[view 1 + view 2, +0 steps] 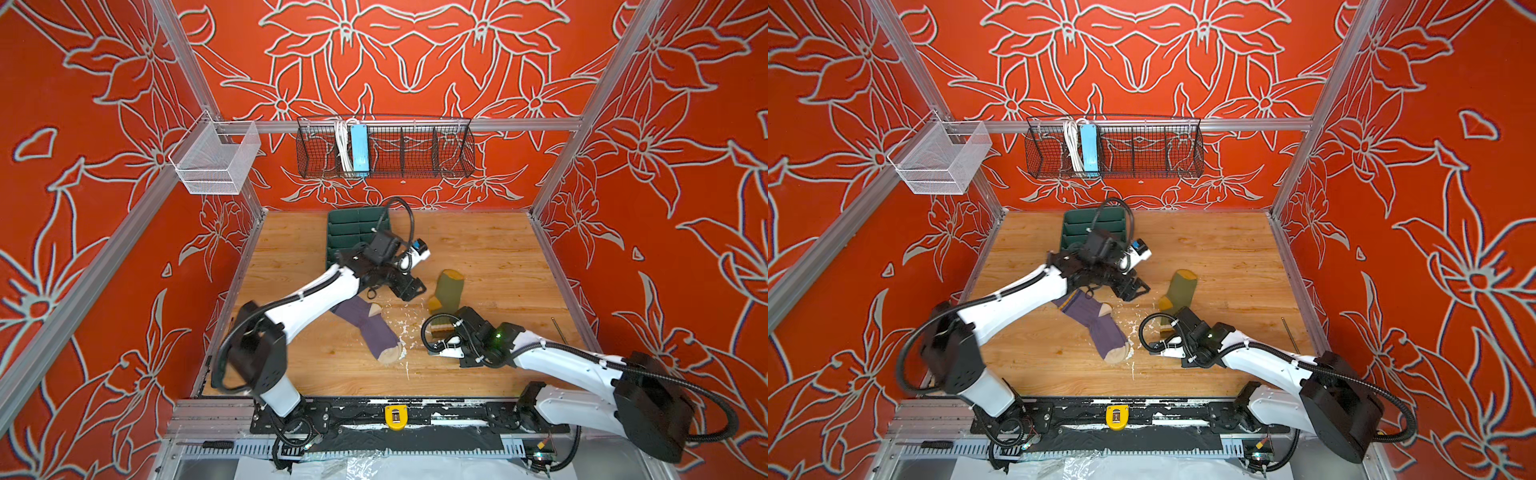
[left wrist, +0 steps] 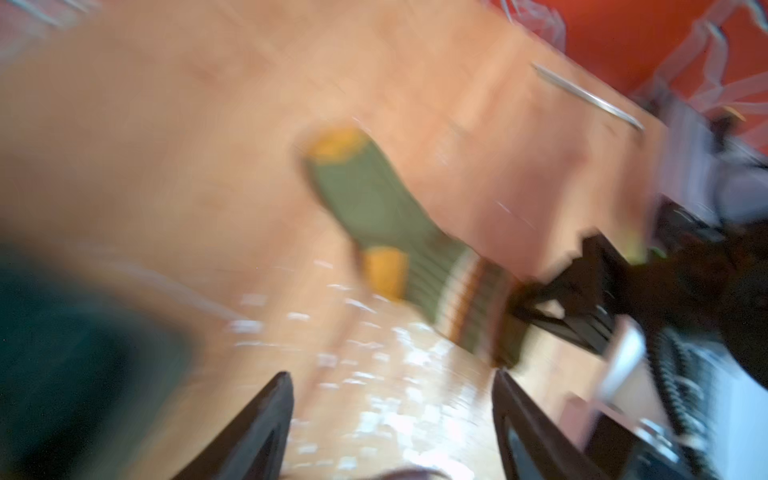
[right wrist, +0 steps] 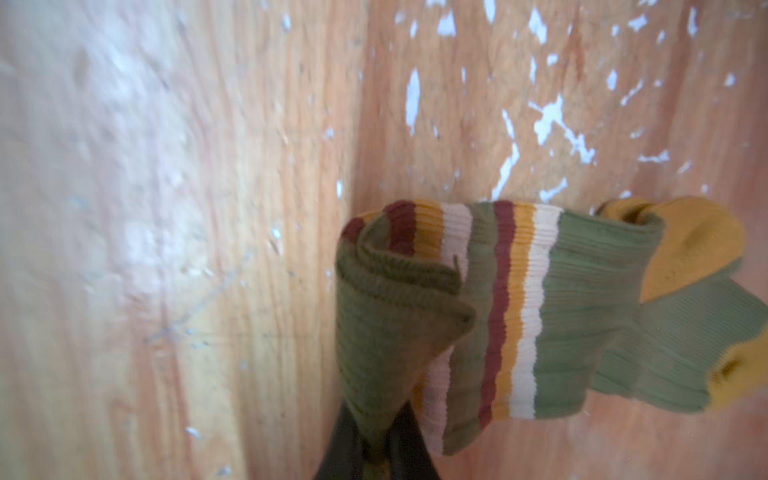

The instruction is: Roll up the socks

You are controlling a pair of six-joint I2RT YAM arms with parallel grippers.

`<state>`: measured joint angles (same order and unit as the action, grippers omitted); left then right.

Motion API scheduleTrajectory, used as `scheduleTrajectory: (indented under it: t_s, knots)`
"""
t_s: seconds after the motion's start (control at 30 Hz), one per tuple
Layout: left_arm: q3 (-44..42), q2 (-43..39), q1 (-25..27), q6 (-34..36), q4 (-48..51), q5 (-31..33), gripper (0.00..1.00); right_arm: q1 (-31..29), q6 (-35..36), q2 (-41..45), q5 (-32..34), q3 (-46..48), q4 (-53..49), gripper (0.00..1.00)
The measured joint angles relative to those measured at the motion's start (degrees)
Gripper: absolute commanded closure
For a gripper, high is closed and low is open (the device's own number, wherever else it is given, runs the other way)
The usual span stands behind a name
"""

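The purple sock (image 1: pixel 368 328) (image 1: pixel 1096 324) lies flat on the wooden table, its upper part under my left arm. The olive-green sock (image 1: pixel 448 291) (image 1: pixel 1179 289) (image 2: pixel 374 199) lies to its right, toe pointing to the back. My right gripper (image 3: pixel 374 444) (image 1: pixel 444 328) is shut on this sock's striped cuff (image 3: pixel 511 307), which is bunched and lifted. My left gripper (image 2: pixel 392 415) (image 1: pixel 409 289) (image 1: pixel 1133 289) hangs open between the two socks with nothing between its fingers (image 2: pixel 266 424). The left wrist view is blurred by motion.
A dark green slotted tray (image 1: pixel 353 232) lies at the back of the table (image 1: pixel 478 249), behind my left wrist. A thin metal rod (image 1: pixel 559 328) lies near the right edge. A black wire basket (image 1: pixel 415 149) and a white mesh basket (image 1: pixel 216 160) hang on the frame.
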<state>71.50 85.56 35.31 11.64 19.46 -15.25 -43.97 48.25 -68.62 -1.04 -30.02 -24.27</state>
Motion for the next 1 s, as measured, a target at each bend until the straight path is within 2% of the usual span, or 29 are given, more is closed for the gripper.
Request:
scheduleTrajectory:
  t_s: [0.1,0.23,0.33,0.4,0.57,0.7,0.8,1.0]
  knots:
    - [-8.52,-11.91,0.35,4.63,-9.03,5.31,0.23,0.83,-2.4,-2.4,-3.04,-1.86,-0.33,1.0]
    - [-17.94,-24.85,1.03,14.47,-17.62,5.16,0.23,2.36,-5.42,-7.19,-7.39,-5.6,-0.83,1.0]
    - [-22.12,-30.38,3.72,24.63,-19.47,3.91,0.23,3.41,-6.86,-11.98,-11.04,-9.84,-2.89,1.0]
    - [-22.56,-30.99,7.82,31.21,-18.32,4.2,0.23,4.5,-7.39,-15.43,-14.03,-13.18,-5.29,1.0]
    - [-23.37,-23.12,19.8,44.52,-16.55,10.03,0.23,7.04,-6.45,-19.52,-18.62,-16.83,-9.25,1.0]
    - [-28.37,-12.85,27.52,50.64,-17.25,16.46,0.24,9.35,-5.64,-21.18,-21.27,-18.16,-10.78,1.0]
    - [-31.71,-6.45,30.75,52.26,-19.17,19.87,0.25,11.08,-5.27,-23.04,-23.21,-19.58,-12.52,1.0]
    - [-31.52,3.21,31.74,52.54,-29.22,26.95,0.3,13.55,-4.59,-26.91,-26.32,-23.37,-17.07,1.0]
